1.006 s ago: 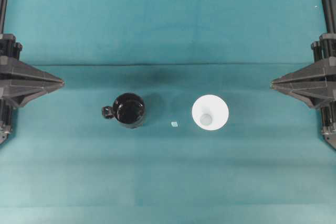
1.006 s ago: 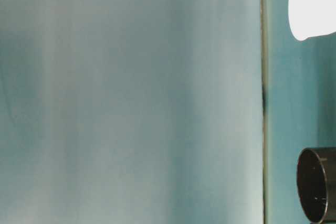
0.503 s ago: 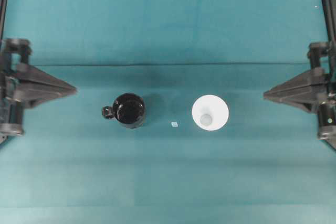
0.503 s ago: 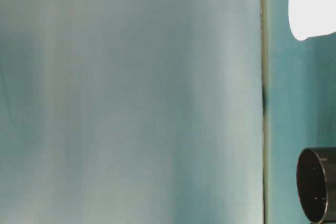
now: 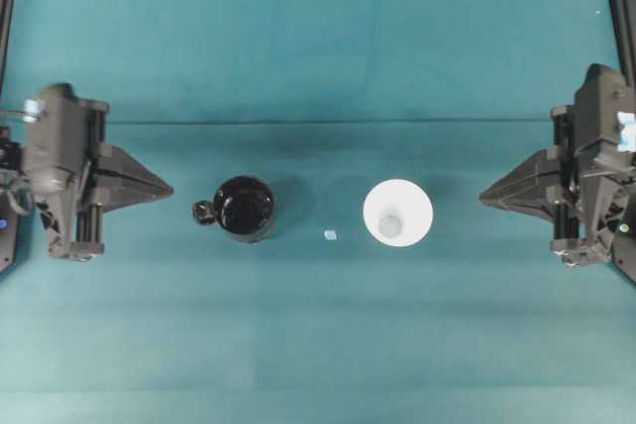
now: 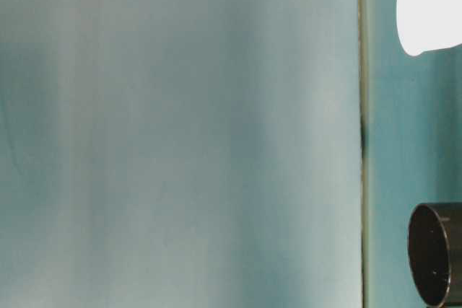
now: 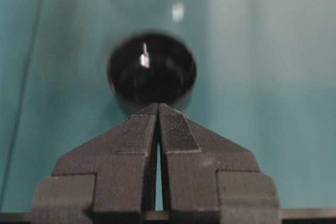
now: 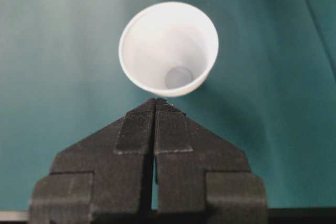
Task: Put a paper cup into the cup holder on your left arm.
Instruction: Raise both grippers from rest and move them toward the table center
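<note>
Our left hand (image 5: pixel 169 189) has its two fingers pressed together into a single point, holding nothing, and it aims across the teal surface (image 5: pixel 318 47) toward the cup holder (image 5: pixel 244 209). We see our right hand (image 5: pixel 484 197) in the same state, fingers pressed flat against each other with nothing between them, pointing at the paper cup (image 5: pixel 397 212) from the opposite side.

From overhead, we find the cup holder standing upright left of the middle, its small loop handle (image 5: pixel 204 212) turned toward our left hand, which sits near it but not touching. The paper cup stands upright right of the middle, mouth up, with its small round base visible down inside. It is well apart from the holder, and a tiny pale scrap (image 5: pixel 330 235) lies on the surface between them. Our right hand is short of the cup, with bare cloth between.

Through the left wrist camera, we look over the closed tips of the left hand (image 7: pixel 158 107) at the holder's dark glossy opening (image 7: pixel 152 69) just ahead. Through the right wrist camera, the closed tips of the right hand (image 8: pixel 156 102) point at the white cup's rim (image 8: pixel 168 48) just ahead.

In the table-level view, which appears turned on its side, we catch only an edge of the white cup (image 6: pixel 431 9) and part of the black holder (image 6: pixel 435 254); neither hand shows there.
</note>
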Robot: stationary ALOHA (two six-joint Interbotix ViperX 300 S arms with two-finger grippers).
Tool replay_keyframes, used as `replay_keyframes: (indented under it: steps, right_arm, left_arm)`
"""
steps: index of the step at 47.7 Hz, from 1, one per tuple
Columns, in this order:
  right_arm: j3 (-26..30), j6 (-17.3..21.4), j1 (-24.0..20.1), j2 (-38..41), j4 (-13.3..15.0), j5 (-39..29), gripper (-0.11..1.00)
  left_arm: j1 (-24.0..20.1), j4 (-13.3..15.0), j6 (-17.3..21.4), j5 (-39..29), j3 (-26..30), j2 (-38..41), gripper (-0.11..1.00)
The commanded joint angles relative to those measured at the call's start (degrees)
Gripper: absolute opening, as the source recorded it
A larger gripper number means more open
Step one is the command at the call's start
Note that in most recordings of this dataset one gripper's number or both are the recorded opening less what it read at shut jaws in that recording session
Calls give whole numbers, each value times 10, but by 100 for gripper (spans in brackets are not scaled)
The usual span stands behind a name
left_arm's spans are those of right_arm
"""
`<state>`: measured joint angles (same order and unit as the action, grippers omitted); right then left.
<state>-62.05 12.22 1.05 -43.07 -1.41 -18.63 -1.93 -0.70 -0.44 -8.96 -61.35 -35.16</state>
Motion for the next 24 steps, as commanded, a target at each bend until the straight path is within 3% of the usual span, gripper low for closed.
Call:
replay_keyframes:
  steps: [1, 24]
  right_arm:
    - [16, 6, 3, 4, 0, -4, -2]
    - [16, 7, 20, 5, 2, -35, -2]
  left_arm:
    - [0, -1, 0, -11, 6, 14, 3]
    - [-2, -1, -2, -24, -7, 69, 3]
